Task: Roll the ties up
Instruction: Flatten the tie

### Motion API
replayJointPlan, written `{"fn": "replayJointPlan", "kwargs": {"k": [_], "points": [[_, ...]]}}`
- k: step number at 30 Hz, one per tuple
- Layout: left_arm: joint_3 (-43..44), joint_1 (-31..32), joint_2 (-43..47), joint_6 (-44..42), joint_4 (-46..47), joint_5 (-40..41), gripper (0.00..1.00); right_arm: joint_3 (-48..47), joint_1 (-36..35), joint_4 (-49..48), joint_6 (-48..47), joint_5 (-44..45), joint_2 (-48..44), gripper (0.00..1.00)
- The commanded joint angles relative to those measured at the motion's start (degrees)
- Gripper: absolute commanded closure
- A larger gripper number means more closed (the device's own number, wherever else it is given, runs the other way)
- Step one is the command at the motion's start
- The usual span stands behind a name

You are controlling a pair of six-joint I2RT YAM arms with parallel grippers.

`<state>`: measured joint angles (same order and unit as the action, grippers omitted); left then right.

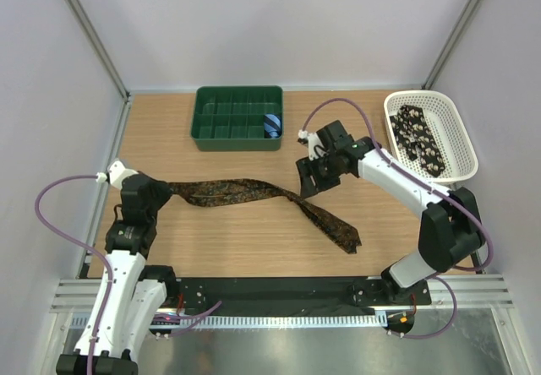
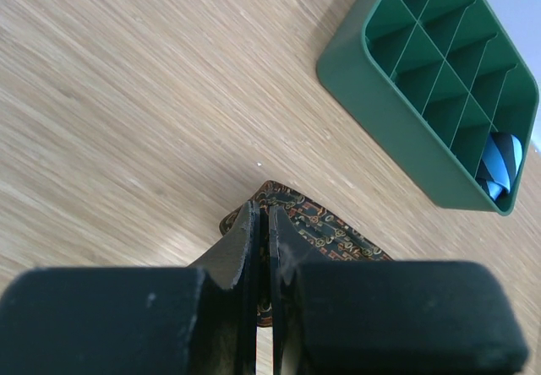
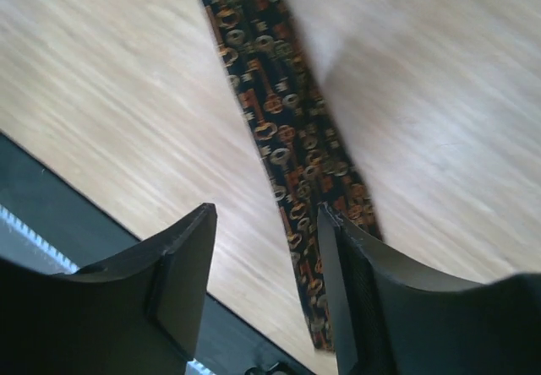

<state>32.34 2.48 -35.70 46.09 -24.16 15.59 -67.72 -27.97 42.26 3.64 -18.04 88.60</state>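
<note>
Black fingers of the left pincer (image 2: 262,223) fill the bottom of the left wrist view. They are pressed together on one end of a dark brown fabric necktie (image 2: 325,223) with a small tan-orange pattern.

From above, the left arm rises from its base and bends forward. Its pincer is raised at 9 o'clock of the light wooden desk (image 1: 211,240) and points toward 3 o'clock. From there the necktie slopes down across the middle of the desk, bends, and ends in a pointed tip near 5 o'clock.

The right arm reaches from its base at 5 o'clock, with the forearm stretched toward 10 o'clock. The right pincer (image 1: 309,179) tilts down over the middle part of this necktie. Its jaws stand partly apart and hold nothing. I cannot tell if the fingers touch the fabric.

A black necktie with pale spots (image 1: 420,138) lies in a white perforated plastic basket (image 1: 427,94) at 2 o'clock. A dark green compartment tray (image 1: 237,144) at 12 o'clock holds a small blue striped roll (image 1: 272,125) at its right end.
</note>
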Motion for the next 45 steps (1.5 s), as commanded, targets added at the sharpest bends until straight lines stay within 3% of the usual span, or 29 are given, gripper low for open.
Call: {"fn": "replayJointPlan", "kwargs": {"k": [1, 3, 5, 6, 13, 20, 23, 24, 26, 28, 29, 31, 33, 38, 42, 45], "points": [[1.94, -0.37, 0.99, -0.47, 3.68, 1.02, 0.99, 0.58, -6.81, -2.37, 0.33, -3.15, -4.84, 0.39], [1.94, -0.37, 1.51, -0.91, 3.6, 0.75, 0.99, 0.14, -8.5, -1.13, 0.32, 0.89, -4.31, 0.32], [1.94, -0.37, 1.78, -1.08, 3.68, 0.66, 0.99, 0.14, -10.7, -1.13, -0.04, 4.05, -3.08, 0.09], [1.85, -0.37, 2.13, -1.09, 3.68, 0.75, 0.99, 0.31, -11.58, -1.74, -0.04, 8.16, -2.64, 0.06], [2.03, -0.37, 2.57, -1.52, 3.68, 0.31, 0.99, 5.84, -18.96, -11.75, -2.75, 23.57, 2.45, 0.04], [1.85, -0.37, 2.39, -1.61, 3.77, -0.21, 0.99, 7.61, -19.41, -16.95, -3.38, 30.6, 7.9, 0.16], [1.76, -0.37, 2.48, -1.7, 3.86, -0.39, 0.99, 8.84, -19.41, -17.3, -3.46, 31.4, 8.26, 0.4], [1.59, -0.37, 2.57, -1.7, 3.86, -0.48, 0.99, 8.84, -19.41, -17.04, -3.38, 31.23, 8.35, 0.66], [1.5, -0.37, 2.74, -1.88, 3.95, -0.48, 0.99, 7.88, -18.97, -14.5, -6.1, 24.85, 8.43, 0.99], [1.24, -0.37, 2.83, -1.88, 3.95, -0.39, 0.99, 5.51, -13.56, -10.73, -6.36, 12.05, 9.39, 0.99], [1.24, -0.37, 2.75, -1.88, 3.86, -0.13, 0.99, 2.45, -10.21, -7.05, -6.1, -3.07, 10.1, 0.99], [1.32, -0.37, 2.74, -1.96, 3.86, 0.14, 0.99, -0.37, -3.19, -5.18, -5.49, -15.9, 12.72, 0.99], [1.32, -0.37, 2.75, -2.05, 3.86, 0.4, 0.99, -2.49, -1.22, 0.01, -6.81, -23.49, 15.1, 0.99], [1.94, -0.37, 2.74, -2.14, 4.21, 1.37, 0.99, -6.63, 0.8, 3.09, -5.84, -31.51, 22.83, 0.99], [4.3, -0.37, 2.57, -3.54, 4.65, 4.69, 0.99, -6.11, 3.0, -1.91, -2.34, -42.75, 26.45, 0.99], [5.71, -0.37, 1.96, -4.69, 4.83, 7.69, 0.99, -4.53, 5.1, -7.18, 3.37, -44.71, 28.03, 0.97]]}}
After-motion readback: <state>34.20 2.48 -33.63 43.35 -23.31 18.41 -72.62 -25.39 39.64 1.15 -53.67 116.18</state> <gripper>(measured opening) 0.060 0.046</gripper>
